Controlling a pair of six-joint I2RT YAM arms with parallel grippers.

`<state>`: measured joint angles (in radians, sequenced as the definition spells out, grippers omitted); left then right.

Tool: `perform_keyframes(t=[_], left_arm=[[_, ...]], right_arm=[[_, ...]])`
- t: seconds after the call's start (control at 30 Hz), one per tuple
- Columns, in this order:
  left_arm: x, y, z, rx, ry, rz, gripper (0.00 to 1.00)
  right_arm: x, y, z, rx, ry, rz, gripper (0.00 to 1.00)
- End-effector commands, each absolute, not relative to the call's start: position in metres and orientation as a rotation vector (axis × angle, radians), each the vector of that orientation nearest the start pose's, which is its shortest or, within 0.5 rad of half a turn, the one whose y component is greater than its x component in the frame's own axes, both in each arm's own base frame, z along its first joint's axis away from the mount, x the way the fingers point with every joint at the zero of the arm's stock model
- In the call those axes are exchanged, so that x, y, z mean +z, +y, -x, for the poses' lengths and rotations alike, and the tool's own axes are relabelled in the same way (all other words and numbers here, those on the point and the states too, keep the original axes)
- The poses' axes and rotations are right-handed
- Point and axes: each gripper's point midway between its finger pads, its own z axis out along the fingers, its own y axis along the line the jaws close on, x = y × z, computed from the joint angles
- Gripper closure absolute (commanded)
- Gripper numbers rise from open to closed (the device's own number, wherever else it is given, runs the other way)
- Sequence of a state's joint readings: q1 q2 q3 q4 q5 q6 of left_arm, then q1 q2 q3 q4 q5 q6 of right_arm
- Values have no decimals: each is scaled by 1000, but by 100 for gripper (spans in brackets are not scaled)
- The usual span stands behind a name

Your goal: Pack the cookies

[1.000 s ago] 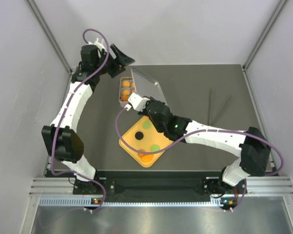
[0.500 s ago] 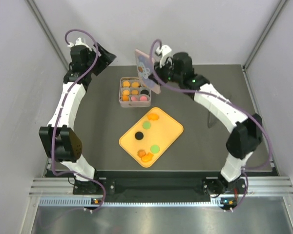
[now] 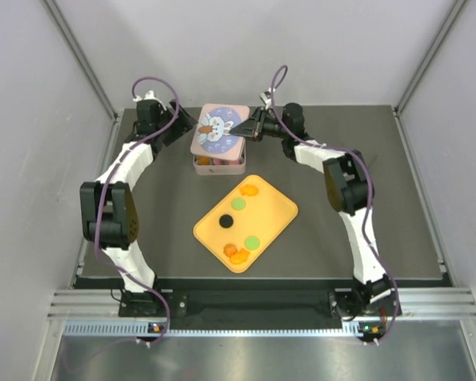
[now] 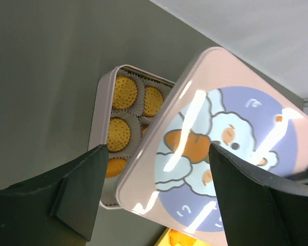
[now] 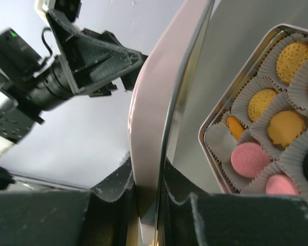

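We see a dark table (image 3: 365,222) with an orange tray (image 3: 274,210) lying askew at its middle. Toward the middle of the far edge stands a pink tin (image 3: 218,167). Its lid (image 3: 216,129), printed with a cartoon animal, hangs tilted above it and hides all but the tin's near strip from overhead.

The right gripper (image 5: 149,195) is clamped on the right edge of the lid and carries it. The left gripper (image 4: 158,149) sits just beside the lid's left edge with its jaws wide apart, gripping nothing. From its wrist view the lid shows between the fingers, and we cannot tell whether they touch it.

The cookies (image 5: 285,125) are in two places. Orange, pink and one black lie in white paper cups (image 5: 220,141) inside the tin. The others lie loose on the tray: an orange one (image 3: 248,190) at its far corner, a green one (image 3: 239,203) just beside it, a black one (image 3: 225,221) toward the left corner, and another green one (image 3: 253,240) near a small orange cluster (image 3: 236,254) at the near corner.
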<state>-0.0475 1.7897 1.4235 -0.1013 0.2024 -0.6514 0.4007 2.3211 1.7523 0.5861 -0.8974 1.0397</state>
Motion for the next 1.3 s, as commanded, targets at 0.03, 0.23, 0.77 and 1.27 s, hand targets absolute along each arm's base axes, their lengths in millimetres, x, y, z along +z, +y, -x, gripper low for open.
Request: perform_keyframes(t=[0.03,0.23,0.77,1.27], left_arm=[[207,-86,-544,-655,1948,407,16],[186,-83,-551,-629,1980,399,16],[144,-83,-552,-614,2050,421,16],[116,-87,-546,-639,2095,450,16]], right_arm=[[256,376,-489,2007,1616,294,100],[238,379,-503,2006,1653,250,100],[186,391,-515,2032,1791,178,99],[154,404,-519,2044,1897,143,96]])
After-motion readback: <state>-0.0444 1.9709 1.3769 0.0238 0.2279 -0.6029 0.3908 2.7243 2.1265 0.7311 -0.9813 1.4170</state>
